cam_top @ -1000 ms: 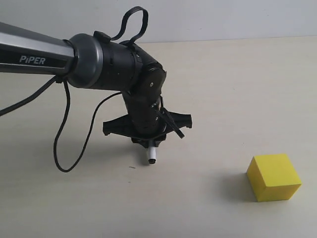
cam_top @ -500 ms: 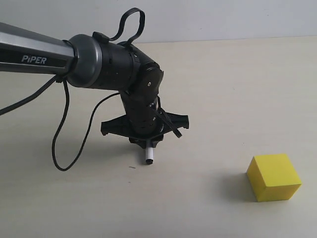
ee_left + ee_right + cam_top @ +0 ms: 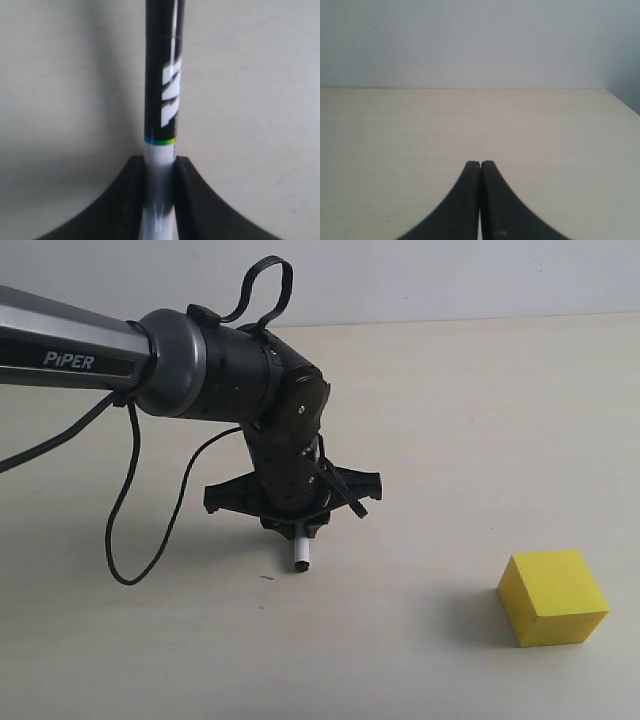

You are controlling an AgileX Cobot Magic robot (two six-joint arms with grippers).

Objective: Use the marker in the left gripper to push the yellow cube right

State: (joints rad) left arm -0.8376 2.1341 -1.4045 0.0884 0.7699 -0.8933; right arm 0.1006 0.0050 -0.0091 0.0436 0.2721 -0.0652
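The yellow cube [image 3: 553,596] rests on the pale table at the lower right of the exterior view. Well to its left, my left gripper [image 3: 296,526] points down and is shut on the marker [image 3: 300,555], whose white and black end pokes out just above the tabletop. In the left wrist view the marker [image 3: 162,100] runs straight out from between the two black fingers [image 3: 127,200], white barrel clamped, black printed part beyond. My left gripper [image 3: 160,165] and the cube are apart. My right gripper [image 3: 480,165] is shut on nothing over bare table, out of the exterior view.
A black cable [image 3: 125,530] loops down from the left arm [image 3: 70,350] onto the table [image 3: 450,440]. The table's far edge meets a pale wall [image 3: 470,40].
The left gripper with the marker shifted slightly left between one second and half a second ago, then stayed still. The cube has not moved.
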